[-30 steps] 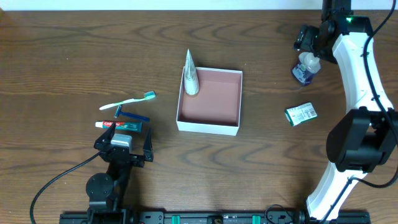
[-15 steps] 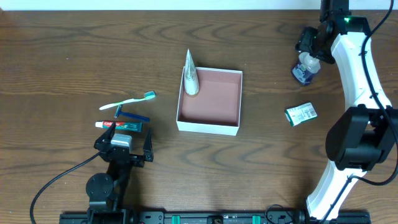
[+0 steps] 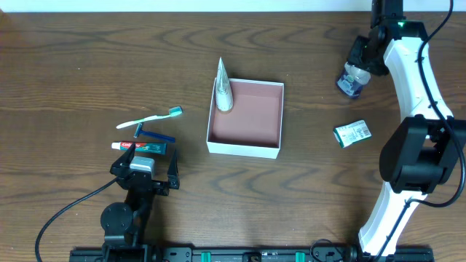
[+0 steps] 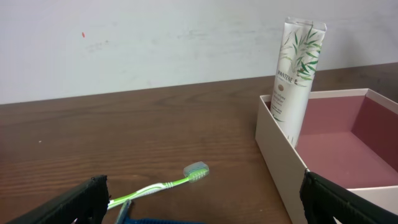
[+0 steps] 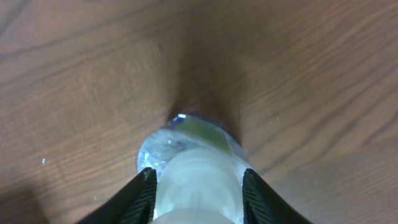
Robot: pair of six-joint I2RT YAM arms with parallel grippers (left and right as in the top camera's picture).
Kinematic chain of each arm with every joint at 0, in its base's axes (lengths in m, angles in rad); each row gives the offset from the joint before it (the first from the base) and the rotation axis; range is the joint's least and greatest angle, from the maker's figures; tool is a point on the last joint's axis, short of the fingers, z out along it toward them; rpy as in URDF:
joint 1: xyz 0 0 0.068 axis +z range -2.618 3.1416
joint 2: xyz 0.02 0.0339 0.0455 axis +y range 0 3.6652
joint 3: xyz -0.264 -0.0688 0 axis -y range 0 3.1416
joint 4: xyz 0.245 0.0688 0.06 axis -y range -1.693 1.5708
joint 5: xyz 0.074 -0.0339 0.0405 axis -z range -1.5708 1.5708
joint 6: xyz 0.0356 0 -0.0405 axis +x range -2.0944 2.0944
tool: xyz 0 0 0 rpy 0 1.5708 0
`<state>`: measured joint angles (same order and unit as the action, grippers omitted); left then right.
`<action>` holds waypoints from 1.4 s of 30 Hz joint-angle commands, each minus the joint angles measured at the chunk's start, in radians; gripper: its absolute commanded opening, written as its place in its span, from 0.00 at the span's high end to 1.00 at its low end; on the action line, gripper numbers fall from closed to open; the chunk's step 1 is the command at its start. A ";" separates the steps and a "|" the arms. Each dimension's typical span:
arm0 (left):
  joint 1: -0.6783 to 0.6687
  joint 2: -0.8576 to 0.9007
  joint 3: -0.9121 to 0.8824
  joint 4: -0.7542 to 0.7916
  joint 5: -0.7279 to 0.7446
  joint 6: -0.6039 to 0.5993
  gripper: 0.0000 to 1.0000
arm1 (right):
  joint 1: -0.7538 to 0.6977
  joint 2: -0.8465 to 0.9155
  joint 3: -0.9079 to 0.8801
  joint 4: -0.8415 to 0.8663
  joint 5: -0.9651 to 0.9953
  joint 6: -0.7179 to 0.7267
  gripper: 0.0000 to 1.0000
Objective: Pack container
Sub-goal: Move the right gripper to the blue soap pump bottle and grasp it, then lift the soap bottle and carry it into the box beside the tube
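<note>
Right arm (image 3: 413, 76) is white with black joints; left arm (image 3: 135, 183) black, cabled.

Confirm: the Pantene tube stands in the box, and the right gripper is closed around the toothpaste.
Not the toothpaste: the right gripper is closed around the small bottle, as the right wrist view shows. The Pantene tube does stand in the box.

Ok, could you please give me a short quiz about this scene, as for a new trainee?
1. True or false: the tube stands inside the box.
2. What does the right gripper hold? A toothbrush; B bottle; C toothpaste.
3. Which gripper is open, with nothing between its fingers?
Key: 1 true; 2 B; 3 the left gripper.
</note>
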<state>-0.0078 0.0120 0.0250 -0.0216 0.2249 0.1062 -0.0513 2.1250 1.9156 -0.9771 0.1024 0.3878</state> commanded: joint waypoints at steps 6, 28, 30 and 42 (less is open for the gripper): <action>-0.003 -0.001 -0.021 -0.030 0.002 0.009 0.02 | -0.009 0.009 -0.001 -0.010 -0.006 0.000 0.76; -0.003 -0.001 -0.021 -0.030 0.002 0.009 0.02 | 0.034 -0.187 0.001 -0.003 -0.105 -0.263 0.84; -0.003 -0.001 -0.021 -0.030 0.002 0.009 0.02 | 0.060 -0.238 0.001 -0.003 -0.111 -0.286 0.82; -0.003 -0.001 -0.021 -0.030 0.002 0.009 0.02 | 0.341 -0.404 0.001 -0.013 -0.159 -0.243 0.76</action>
<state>-0.0078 0.0120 0.0250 -0.0216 0.2249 0.1062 0.2398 1.7229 1.9026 -0.9890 -0.0380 0.1238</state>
